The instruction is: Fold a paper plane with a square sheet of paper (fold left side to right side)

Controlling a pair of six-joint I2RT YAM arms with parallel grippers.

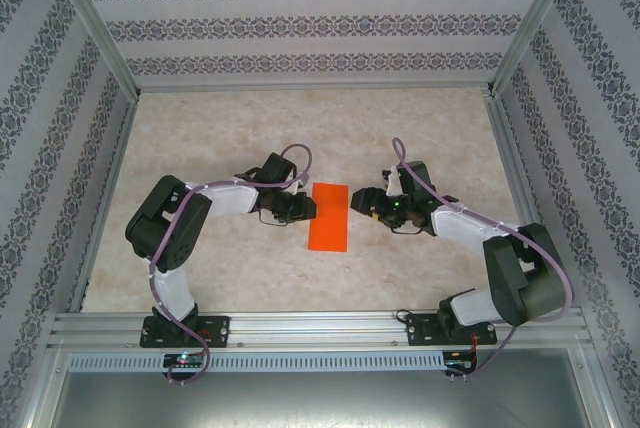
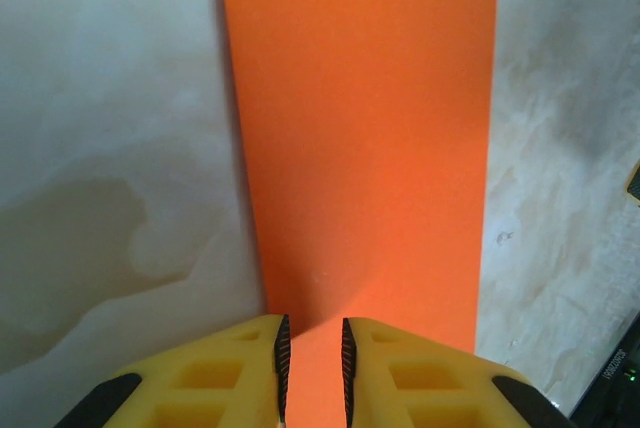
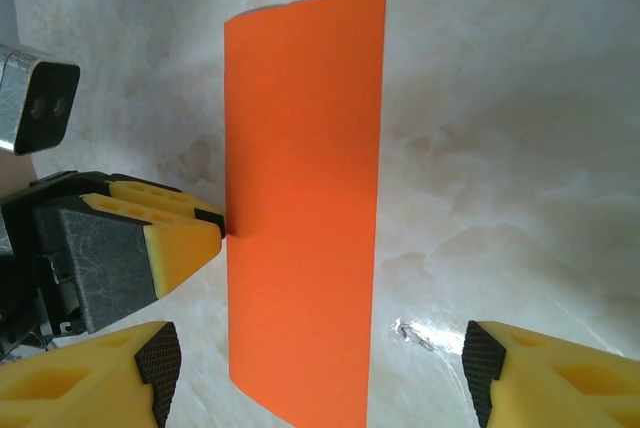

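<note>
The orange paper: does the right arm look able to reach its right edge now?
Probably yes. The right fingers stand open just beside the orange paper, with only bare table between. The left fingers sit at the opposite edge, out of the way.

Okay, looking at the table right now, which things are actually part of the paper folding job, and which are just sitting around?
Part of the job:
- orange sheet of paper, now a narrow rectangle
- left gripper, fingers at the sheet's left edge
- right gripper, fingers open, off the sheet

Just there:
- table
- patterned walls
- metal frame
</note>
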